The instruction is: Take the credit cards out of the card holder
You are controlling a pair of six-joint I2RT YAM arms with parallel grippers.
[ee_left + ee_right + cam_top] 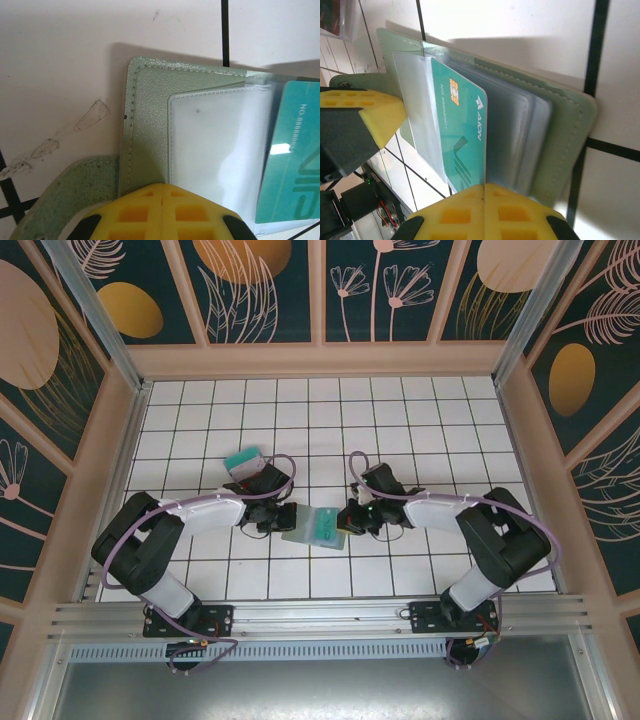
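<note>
**Inspector:** Where is the holder?

**Assistant:** The holder (565, 125) lies open on the tabletop (400, 410) between the arms. Loose cards (243, 459) lie beside the left arm.

**Inspector:** And the hands?

**Assistant:** The left hand (162, 192) is fully closed, clamping the holder's cover edge. The right hand (484, 192) is fully closed, apparently nipping the end of the teal card (465, 130).

**Inspector:** Which step?

**Assistant:** I judge it is extracting the teal card. The next move calls for a straight pull along the sleeve, with the left hand anchoring the holder.

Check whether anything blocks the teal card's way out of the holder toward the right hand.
Nothing visible does. The right hand is shut on the near end of the teal card, which stands between clear sleeves with that end free. The left hand pinches the card holder.
</note>
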